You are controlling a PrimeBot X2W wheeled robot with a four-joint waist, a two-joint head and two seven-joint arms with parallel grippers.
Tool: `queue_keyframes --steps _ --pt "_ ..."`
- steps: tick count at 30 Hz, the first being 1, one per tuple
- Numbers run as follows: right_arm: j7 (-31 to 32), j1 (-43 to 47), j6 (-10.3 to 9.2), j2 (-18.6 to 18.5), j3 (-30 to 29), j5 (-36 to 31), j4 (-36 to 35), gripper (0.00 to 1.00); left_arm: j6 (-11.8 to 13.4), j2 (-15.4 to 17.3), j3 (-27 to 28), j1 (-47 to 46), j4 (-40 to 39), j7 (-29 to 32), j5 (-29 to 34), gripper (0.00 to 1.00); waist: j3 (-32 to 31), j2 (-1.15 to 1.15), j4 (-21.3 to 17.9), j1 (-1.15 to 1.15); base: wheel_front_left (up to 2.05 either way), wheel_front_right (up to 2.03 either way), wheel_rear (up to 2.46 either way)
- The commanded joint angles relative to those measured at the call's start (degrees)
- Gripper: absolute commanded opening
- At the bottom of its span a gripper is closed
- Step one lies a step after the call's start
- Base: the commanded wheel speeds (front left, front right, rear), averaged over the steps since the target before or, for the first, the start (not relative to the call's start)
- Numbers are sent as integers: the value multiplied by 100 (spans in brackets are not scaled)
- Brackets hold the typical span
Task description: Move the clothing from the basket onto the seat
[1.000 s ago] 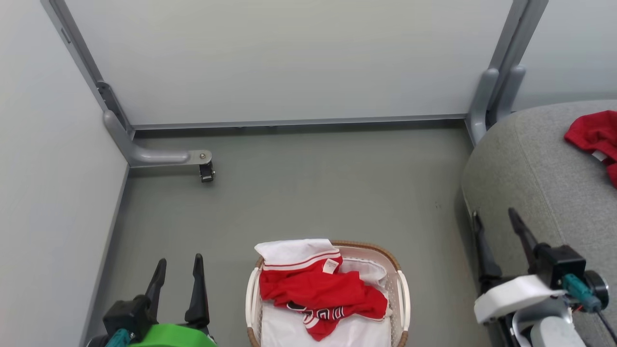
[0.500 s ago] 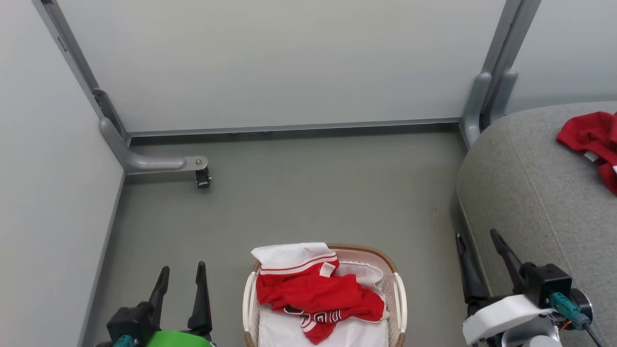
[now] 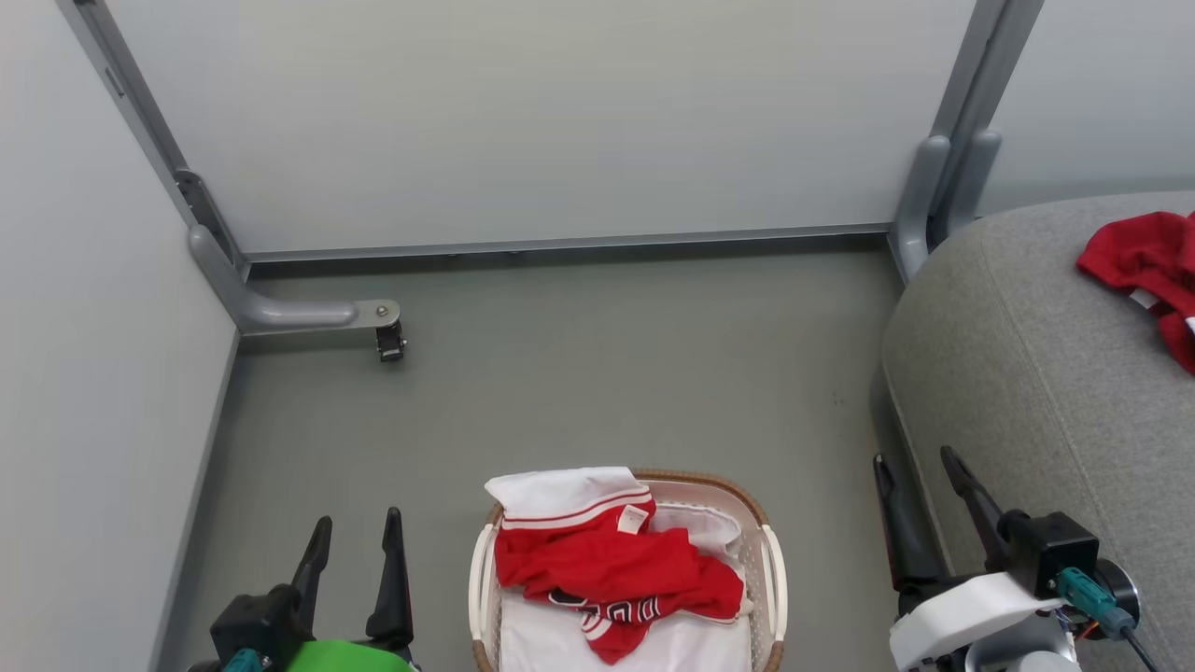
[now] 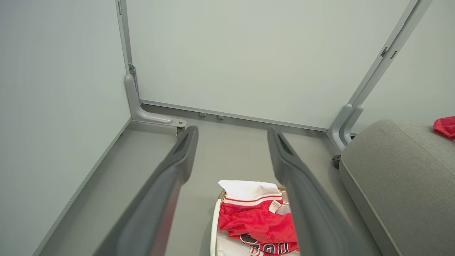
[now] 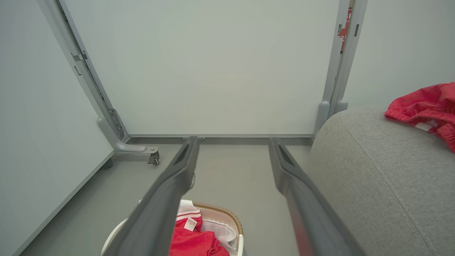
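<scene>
The white basket (image 3: pixel 775 569) with a brown woven rim stands on the floor at the bottom centre. Red clothing (image 3: pixel 607 569) with white striped trim lies heaped in the basket (image 4: pixel 214 227) over a white cloth. Another red garment (image 3: pixel 1144 266) lies on the grey seat (image 3: pixel 1027 373) at the right. My left gripper (image 3: pixel 355 532) is open and empty, left of the basket. My right gripper (image 3: pixel 920 471) is open and empty, between the basket and the seat's edge. The right wrist view has the basket (image 5: pixel 227 211) low between the open fingers and the garment (image 5: pixel 423 106) on the seat (image 5: pixel 373 177).
Pale partition panels close in the back and left. A grey panel foot with a caster (image 3: pixel 390 341) juts onto the floor at the left. Grey posts (image 3: pixel 943 187) stand at the back right corner next to the seat. Grey floor lies between the basket and the back panel.
The head view has shifted a little. My right gripper has come down and left, off the seat's front toward the floor gap. The clothing and the left gripper have stayed put.
</scene>
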Motion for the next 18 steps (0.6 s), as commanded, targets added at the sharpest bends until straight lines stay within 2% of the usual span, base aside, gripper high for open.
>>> queue_keyframes --steps 1,11,18 --pt "-28 -7 -8 -23 9 35 19 100 -22 -7 22 -85 15 -21 55 100 6 0 -2 0 0 0 0" --pt "-28 -21 -8 -22 -10 26 4 100 -70 -66 83 -96 8 -21 145 100 80 0 -3 0 0 0 0" --pt "-28 -198 -8 -22 -138 -97 -129 100 -148 -76 -33 -407 17 -21 249 100 413 0 -24 0 0 0 0"
